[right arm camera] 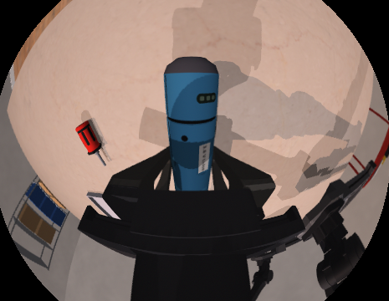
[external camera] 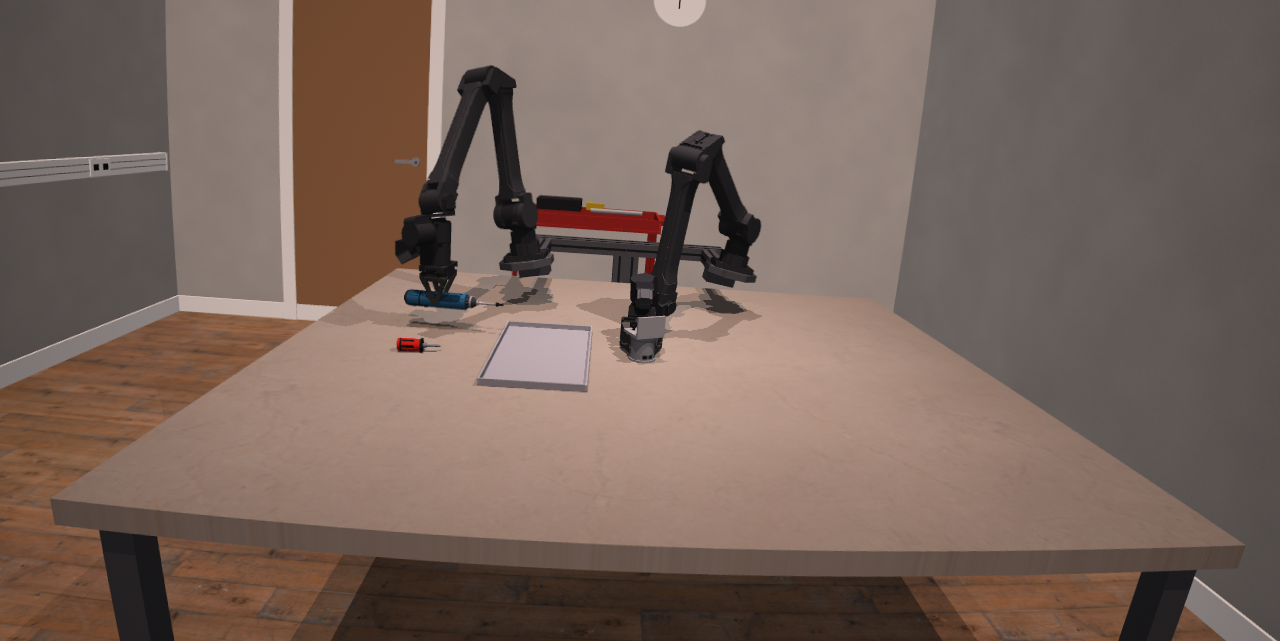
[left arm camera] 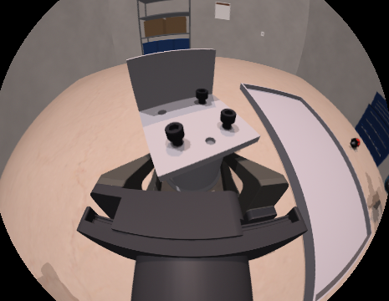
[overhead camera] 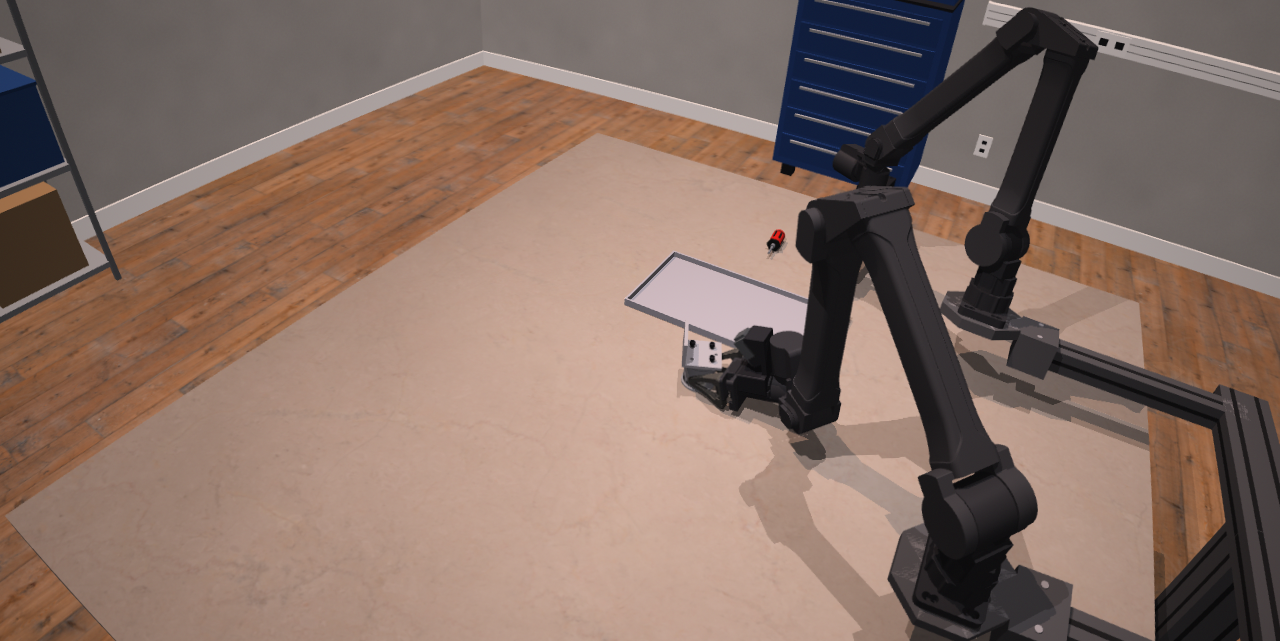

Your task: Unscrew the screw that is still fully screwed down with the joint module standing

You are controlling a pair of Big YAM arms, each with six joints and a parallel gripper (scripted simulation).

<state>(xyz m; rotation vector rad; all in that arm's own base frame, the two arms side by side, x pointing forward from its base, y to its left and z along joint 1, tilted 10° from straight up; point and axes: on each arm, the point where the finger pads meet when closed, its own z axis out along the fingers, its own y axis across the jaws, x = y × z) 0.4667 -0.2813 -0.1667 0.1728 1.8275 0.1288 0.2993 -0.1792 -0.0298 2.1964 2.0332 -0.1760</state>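
The joint module stands on the table beside the tray, with a light grey L-shaped bracket on top. Three black screws stand in the bracket, next to two bare holes. My left gripper is shut on the module's body, low at the table; it also shows in the top view. My right gripper is shut on the electric screwdriver, which it holds level just above the table at the far left in the exterior view. The blue barrel fills the right wrist view.
A flat grey tray lies between the two grippers. A small red-handled screwdriver lies on the table left of the tray. A blue tool chest stands off the table behind the arms.
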